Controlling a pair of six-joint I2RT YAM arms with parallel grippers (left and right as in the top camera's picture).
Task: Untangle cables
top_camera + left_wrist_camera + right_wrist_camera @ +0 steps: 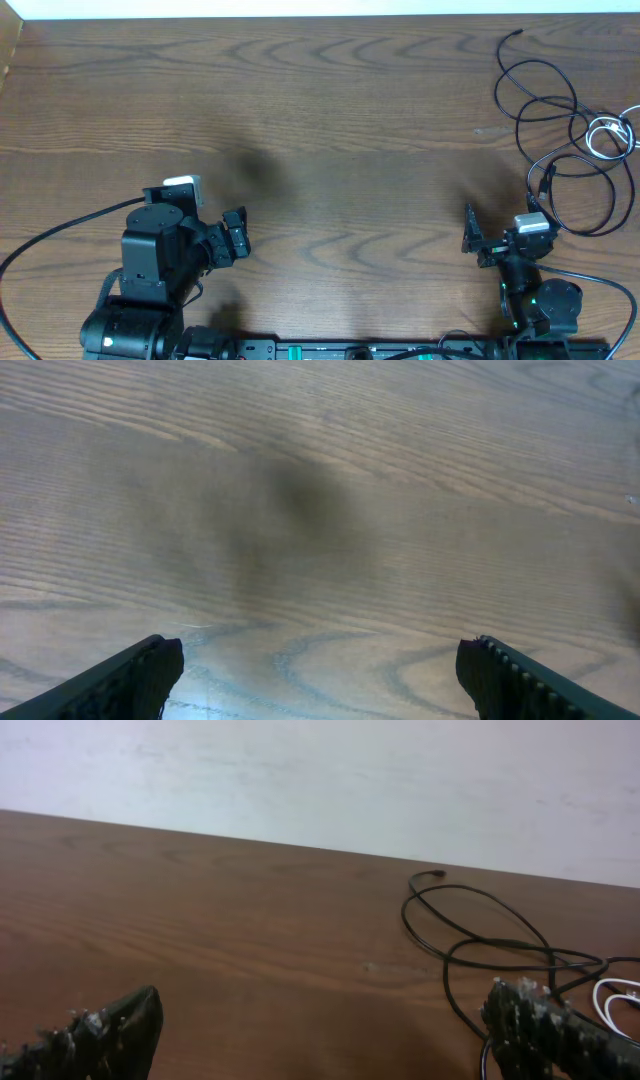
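Wood table (330, 120) | cables (575, 120) by R edge | L pincer (320, 645), R pincer (322, 995) wide

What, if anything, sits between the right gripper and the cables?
Nothing visible. Only bare wooden table lies between the right gripper, fingers open, and the black cable loops ahead to its right. The white cable lies coiled among those loops near the table's right edge.
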